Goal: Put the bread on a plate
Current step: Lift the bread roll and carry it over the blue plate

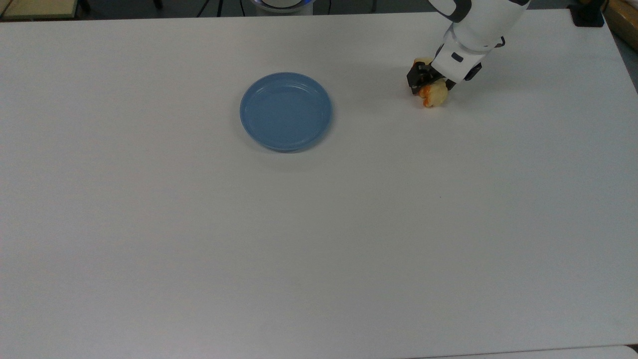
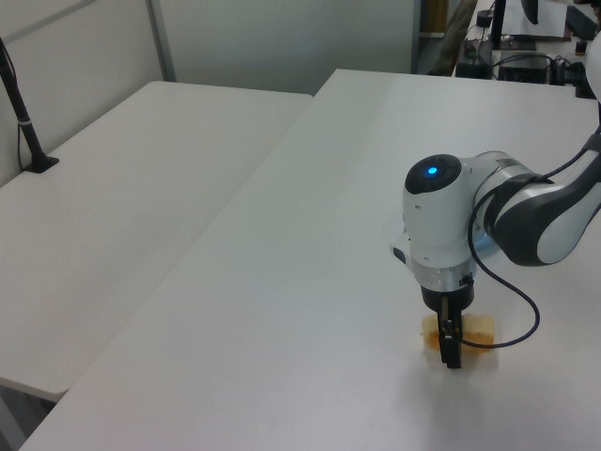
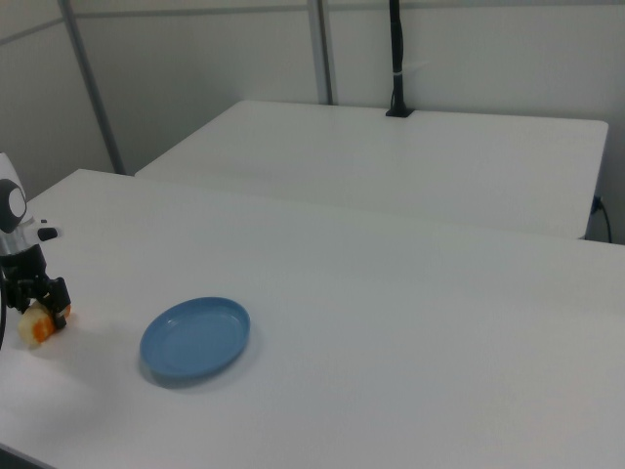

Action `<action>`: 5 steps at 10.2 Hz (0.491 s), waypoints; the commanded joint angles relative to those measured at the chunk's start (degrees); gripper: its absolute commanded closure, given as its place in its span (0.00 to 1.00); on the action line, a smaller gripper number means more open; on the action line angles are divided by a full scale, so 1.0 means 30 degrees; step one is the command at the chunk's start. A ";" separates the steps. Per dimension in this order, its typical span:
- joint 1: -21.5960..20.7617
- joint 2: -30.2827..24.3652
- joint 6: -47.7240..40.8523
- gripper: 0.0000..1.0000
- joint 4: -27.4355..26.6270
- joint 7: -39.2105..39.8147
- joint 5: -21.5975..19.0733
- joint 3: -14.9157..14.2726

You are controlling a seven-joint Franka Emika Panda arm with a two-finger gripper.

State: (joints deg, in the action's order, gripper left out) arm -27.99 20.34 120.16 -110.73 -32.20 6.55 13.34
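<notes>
White table (image 1: 349,224), arm angled down, hand (image 1: 429,85) low, straddling bread (image 1: 434,94), plate (image 1: 286,110) well apart.

My work surface is a white table (image 1: 319,239); a second white table (image 3: 410,156) stands just beside it. On that second table I see a black post (image 2: 21,113) rising upright near its far edge

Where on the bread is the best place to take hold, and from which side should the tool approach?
Probably the bread is best gripped across its short width near the middle, coming from above. It is oblong and lies flat on the table, so its long sides are free. The tool is already down over it.
</notes>
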 commanded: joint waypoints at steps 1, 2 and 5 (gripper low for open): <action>-0.0015 -0.0393 0.0554 0.50 -0.0502 -0.0310 0.0660 0.0095; 0.0073 -0.0510 0.0408 0.50 -0.0414 -0.0310 0.0660 0.0269; 0.0277 -0.1122 -0.0436 0.53 -0.0413 -0.0194 0.0689 0.0388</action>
State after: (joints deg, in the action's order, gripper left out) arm -28.00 19.94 120.41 -110.70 -32.20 7.34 13.83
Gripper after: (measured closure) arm 0.520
